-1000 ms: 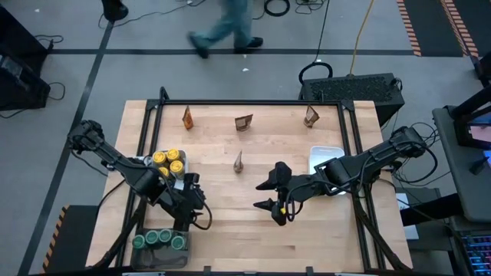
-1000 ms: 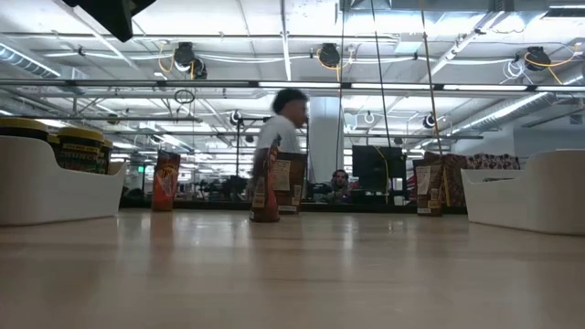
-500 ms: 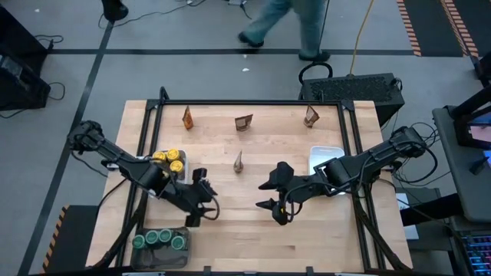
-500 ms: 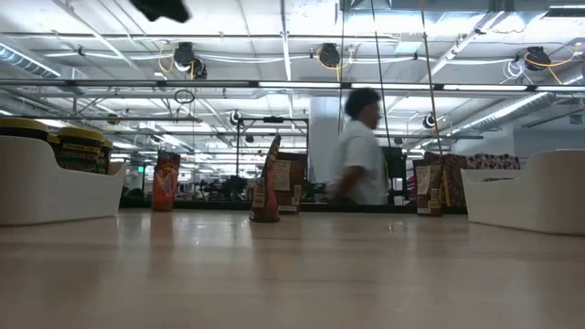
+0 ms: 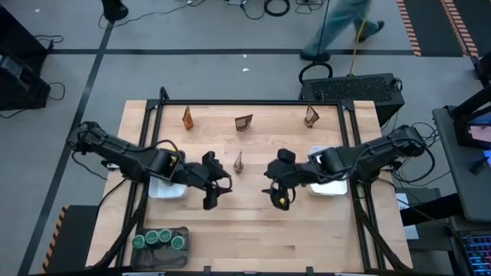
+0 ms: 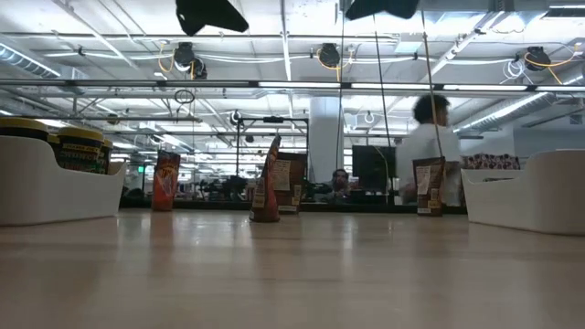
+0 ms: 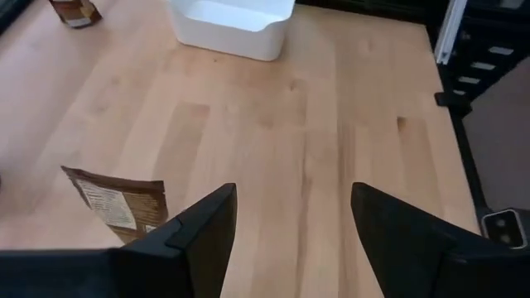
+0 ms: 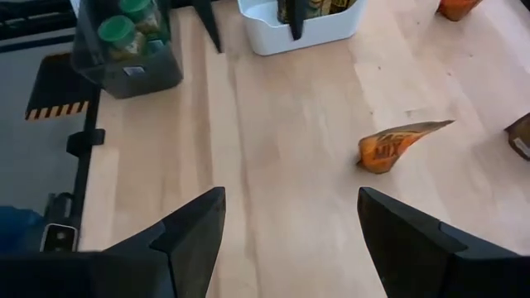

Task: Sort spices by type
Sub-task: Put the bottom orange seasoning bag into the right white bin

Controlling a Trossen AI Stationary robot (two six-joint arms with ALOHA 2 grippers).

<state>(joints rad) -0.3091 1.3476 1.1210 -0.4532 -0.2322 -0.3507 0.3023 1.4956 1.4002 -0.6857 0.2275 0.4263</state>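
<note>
Four brown-orange packets stand on their lower edges on the table: three along the far edge [image 5: 187, 117] [image 5: 243, 122] [image 5: 310, 116] and one at mid-table [image 5: 238, 161]. Yellow-lidded jars [image 6: 82, 146] stand in the left white tray [image 6: 55, 187]; green-lidded jars [image 5: 159, 240] stand in the dark grey tray [image 5: 146, 253]. My left gripper [image 5: 219, 182] hangs open above the table, just left of the middle packet [image 7: 116, 203]. My right gripper [image 5: 275, 182] hangs open to that packet's right [image 8: 397, 145]. Both are empty.
A second white tray [image 5: 326, 190] lies under my right arm. A black frame [image 5: 253, 102] rims the table. Bare wood lies between the two grippers and toward the near edge. A person [image 5: 337, 31] walks on the floor beyond the far edge.
My left gripper has swung from beside the dark grey tray toward the far edge and the table's middle, turning as it went, and now hangs near the middle packet. My right gripper has shifted a little toward the far edge and turned. Nothing on the table has moved.
</note>
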